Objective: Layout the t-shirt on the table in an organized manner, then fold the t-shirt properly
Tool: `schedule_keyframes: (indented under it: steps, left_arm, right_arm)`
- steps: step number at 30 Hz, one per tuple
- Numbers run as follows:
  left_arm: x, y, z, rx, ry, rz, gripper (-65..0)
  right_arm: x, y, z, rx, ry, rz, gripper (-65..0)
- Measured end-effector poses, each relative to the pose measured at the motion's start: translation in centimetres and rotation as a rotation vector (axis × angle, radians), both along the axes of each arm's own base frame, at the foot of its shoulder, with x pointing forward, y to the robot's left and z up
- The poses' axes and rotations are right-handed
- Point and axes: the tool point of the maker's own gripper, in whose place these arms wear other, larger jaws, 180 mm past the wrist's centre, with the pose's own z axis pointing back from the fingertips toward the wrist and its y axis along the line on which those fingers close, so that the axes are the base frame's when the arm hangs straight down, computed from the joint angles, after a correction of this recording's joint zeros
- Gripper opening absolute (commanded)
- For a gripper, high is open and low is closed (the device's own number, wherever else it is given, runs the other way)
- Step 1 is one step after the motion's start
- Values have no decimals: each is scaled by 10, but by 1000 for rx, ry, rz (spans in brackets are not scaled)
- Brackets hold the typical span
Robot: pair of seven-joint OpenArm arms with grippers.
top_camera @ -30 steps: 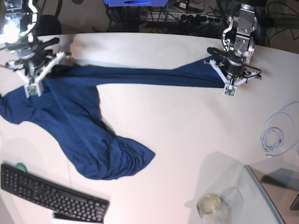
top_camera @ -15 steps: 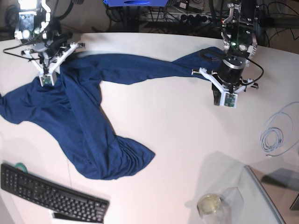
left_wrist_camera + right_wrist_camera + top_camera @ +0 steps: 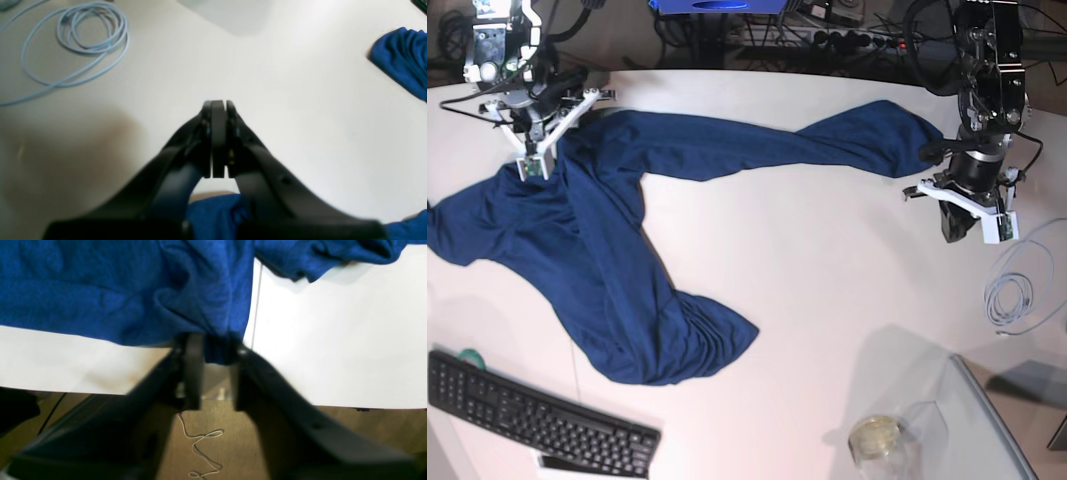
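coiled pale cable (image 3: 1015,292), black keyboard (image 3: 532,412), glass jar (image 3: 876,440)

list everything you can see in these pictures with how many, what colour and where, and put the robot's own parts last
t-shirt: one, dark navy, spread rumpled across the table's left and middle
table: one, white, under everything
keyboard: one, black, near left corner
cable coil: one, pale blue, right side
glass panel: one, clear, near right corner
round dish: one, yellowish, beside the panel
left gripper: one, black, jaws shut and empty, right of the shirt's end
right gripper: one, black, jaws parted around a shirt fold at the far left edge
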Motion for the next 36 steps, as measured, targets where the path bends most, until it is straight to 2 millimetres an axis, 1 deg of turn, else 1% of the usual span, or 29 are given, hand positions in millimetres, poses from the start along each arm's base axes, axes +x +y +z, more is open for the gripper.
schedule_keyframes:
  steps: [2,3,4,6,7,9,11,12,13,14,15,17,18,19,20,22,25,26,28,29,30,31,33,36]
  left_arm:
    - [2,-1,0,-6,-2,3,-650]
    - [3,0,-1,-7,-3,4,-650]
    - [4,0,-3,-8,0,2,-632]
    - [-1,4,-12,-10,23,15,-497]
    - [-5,8,-19,-9,45,24,-443]
    - [-15,19,-29,-7,82,55,-357]
    - [-26,37,-33,1,95,105,-313]
    - [-31,45,-34,10,105,128,-311]
    - [-36,53,-36,15,114,150,-309]
    - [-39,59,-38,21,121,163,-309]
    - [-43,62,-39,22,129,171,-306]
    - [-47,67,-40,23,133,183,-306]
    - [-49,69,-40,22,132,192,-306]
    - [-50,71,-40,24,133,195,-306]
    - [-50,72,-40,28,135,200,-308]
    - [-51,73,-39,30,130,201,-308]
    - [-53,70,-42,25,142,195,-309]
    - [-55,69,-43,25,145,193,-309]
    - [-56,68,-44,23,152,191,-309]
    - [-56,69,-44,26,149,191,-309]
    - [-56,69,-44,27,149,191,-311]
    - [-56,70,-43,27,147,191,-311]
    - [-56,69,-44,26,149,192,-311]
    - [-56,69,-44,26,150,191,-311]
  right_arm:
    - [7,-1,11,-7,-39,6,-437]
    - [13,-1,18,-14,-61,10,-431]
    - [20,-2,25,-17,-90,13,-429]
    - [36,-1,44,-26,-155,16,-429]
    - [45,0,53,-19,-190,17,-429]
    - [61,1,65,-21,-242,19,-428]
    - [74,-1,71,-31,-265,32,-428]
    - [82,-3,75,-41,-276,42,-425]
    - [90,-2,76,-52,-269,59,-402]
    - [98,1,75,-63,-246,82,-365]
    - [108,5,76,-62,-231,110,-312]
    - [135,20,84,-58,-252,171,-192]
    - [145,22,83,-71,-247,188,-146]
    - [156,29,80,-61,-240,207,-108]
    - [163,35,74,-56,-224,227,-98]
    - [176,43,59,-57,-192,257,-108]
    - [207,52,38,-71,-190,296,-108]
    - [216,52,32,-91,-201,296,-108]
    - [229,43,18,-201,-211,275,-101]
    - [232,42,12,-249,-224,279,-99]
    - [230,42,3,-298,-227,299,-99]
    - [227,44,-6,-336,-220,324,-98]
    - [217,53,-26,-357,-175,360,-99]
    - [226,57,-25,-355,-182,353,-117]
